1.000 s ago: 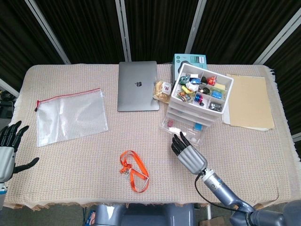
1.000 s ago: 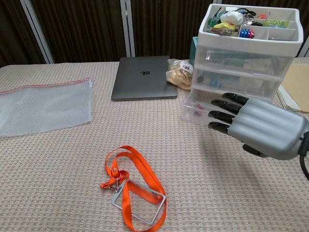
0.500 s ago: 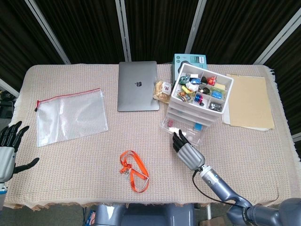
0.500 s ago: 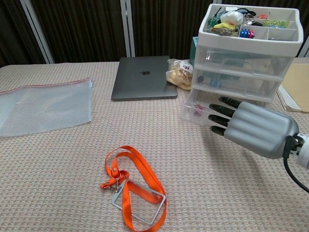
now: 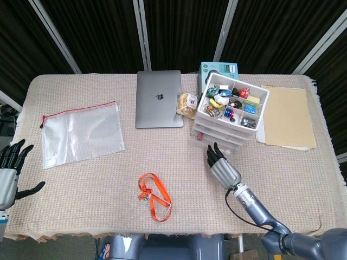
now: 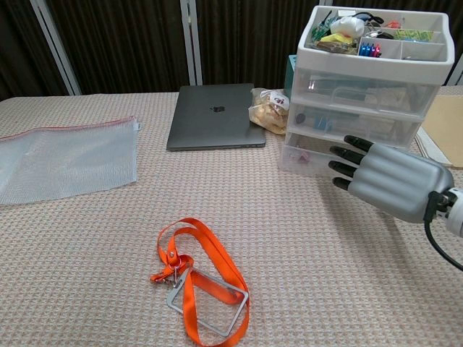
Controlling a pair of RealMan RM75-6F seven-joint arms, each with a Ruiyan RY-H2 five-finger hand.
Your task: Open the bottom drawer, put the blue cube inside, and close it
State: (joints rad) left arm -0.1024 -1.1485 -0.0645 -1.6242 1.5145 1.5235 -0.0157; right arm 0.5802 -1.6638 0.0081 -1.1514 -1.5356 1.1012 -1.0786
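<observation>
The white drawer unit (image 5: 225, 127) (image 6: 362, 94) stands at the back right, with a tray of small items on top. Its bottom drawer (image 5: 201, 141) (image 6: 304, 160) still sticks out a little beyond the drawers above. My right hand (image 5: 222, 167) (image 6: 383, 179) lies flat with straight fingers; its fingertips (image 6: 341, 168) are at the bottom drawer's front and it holds nothing. I cannot make out the blue cube through the drawer front. My left hand (image 5: 10, 172) hangs with fingers spread at the table's left edge, far from the drawers.
A closed laptop (image 5: 158, 98) (image 6: 215, 125) and a snack bag (image 5: 188, 104) lie left of the drawers. A clear zip pouch (image 5: 81, 133) is at the left, an orange lanyard (image 5: 154, 196) (image 6: 199, 278) near the front, a tan folder (image 5: 287, 116) at the right.
The bottom drawer stood pulled out a second ago; my right hand has moved forward against its front and the drawer has slid partly in. The left hand is unchanged.
</observation>
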